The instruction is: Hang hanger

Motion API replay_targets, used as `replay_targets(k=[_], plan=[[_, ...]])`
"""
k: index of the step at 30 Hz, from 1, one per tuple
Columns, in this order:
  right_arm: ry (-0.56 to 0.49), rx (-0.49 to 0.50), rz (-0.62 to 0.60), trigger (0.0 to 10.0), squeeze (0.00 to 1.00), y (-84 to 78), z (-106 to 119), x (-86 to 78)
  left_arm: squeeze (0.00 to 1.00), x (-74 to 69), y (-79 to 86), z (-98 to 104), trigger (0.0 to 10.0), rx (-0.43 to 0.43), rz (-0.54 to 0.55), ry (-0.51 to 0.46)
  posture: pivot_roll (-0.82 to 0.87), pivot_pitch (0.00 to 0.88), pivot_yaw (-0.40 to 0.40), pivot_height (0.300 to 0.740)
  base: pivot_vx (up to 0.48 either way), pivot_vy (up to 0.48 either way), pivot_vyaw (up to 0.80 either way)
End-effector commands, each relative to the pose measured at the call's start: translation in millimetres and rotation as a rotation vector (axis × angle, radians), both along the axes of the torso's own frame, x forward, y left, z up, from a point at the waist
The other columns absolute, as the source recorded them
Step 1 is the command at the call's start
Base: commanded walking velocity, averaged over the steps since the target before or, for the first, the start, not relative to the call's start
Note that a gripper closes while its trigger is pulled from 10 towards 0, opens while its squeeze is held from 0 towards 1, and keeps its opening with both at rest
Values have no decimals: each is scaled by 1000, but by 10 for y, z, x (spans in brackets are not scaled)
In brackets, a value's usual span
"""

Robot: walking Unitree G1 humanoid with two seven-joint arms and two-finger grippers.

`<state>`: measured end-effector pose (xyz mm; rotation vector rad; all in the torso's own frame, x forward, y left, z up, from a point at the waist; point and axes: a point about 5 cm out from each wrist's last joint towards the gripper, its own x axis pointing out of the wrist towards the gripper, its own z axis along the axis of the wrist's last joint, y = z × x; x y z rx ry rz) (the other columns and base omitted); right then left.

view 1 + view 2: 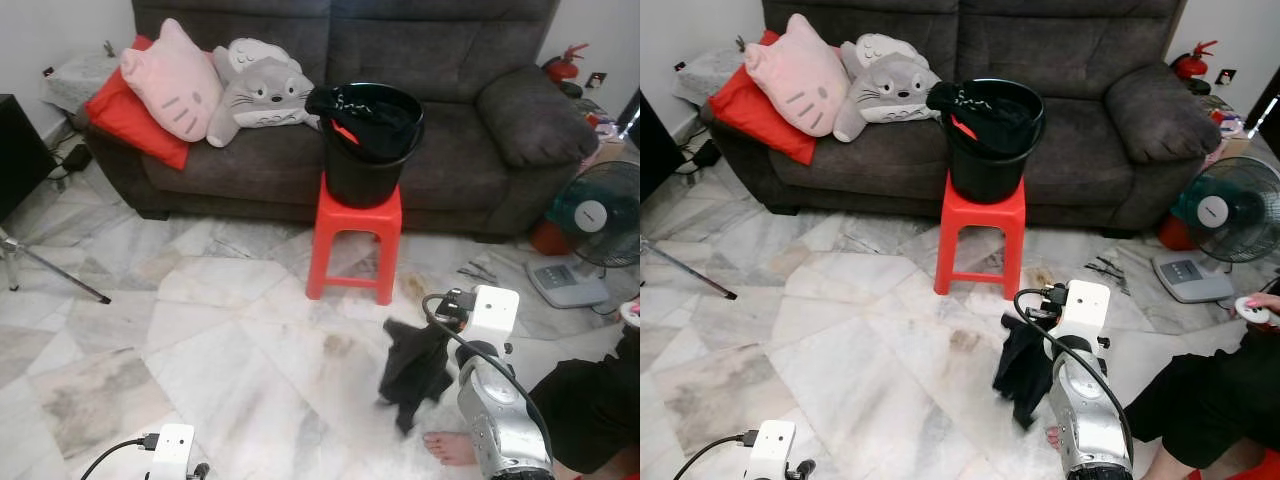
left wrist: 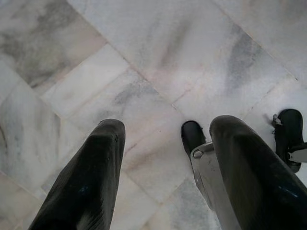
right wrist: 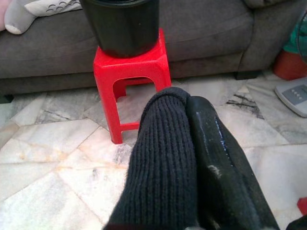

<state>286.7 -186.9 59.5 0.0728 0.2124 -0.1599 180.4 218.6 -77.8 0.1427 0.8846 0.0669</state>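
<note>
My right gripper is shut on a black knitted garment, which hangs from it low over the marble floor. The cloth wraps one finger and hides the fingertips in the eye views. A little ahead stands a red plastic stool carrying a black bucket with more dark clothing draped over its rim. My left gripper hangs open above the floor tiles at my lower left, holding nothing.
A grey sofa with a red cushion and two plush pillows stands behind the stool. At the right are a floor fan and a person in black, whose bare foot is close to my right arm. A tripod leg lies left.
</note>
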Motion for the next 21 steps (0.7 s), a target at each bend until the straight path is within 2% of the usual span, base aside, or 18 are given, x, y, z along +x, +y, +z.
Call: replay_targets(k=[1, 21], plan=[[-38, -14, 5, 10000, 0, 8, 62, 33, 0, -69, 32, -30, 10000, 11, 8, 30, -130, 67, -2, 740, 0, 0, 794], [-55, -36, 9, 10000, 0, 12, 32, 56, 0, -71, 7, -36, 10000, 4, 3, 31, -126, 35, -11, 740, 0, 0, 796]])
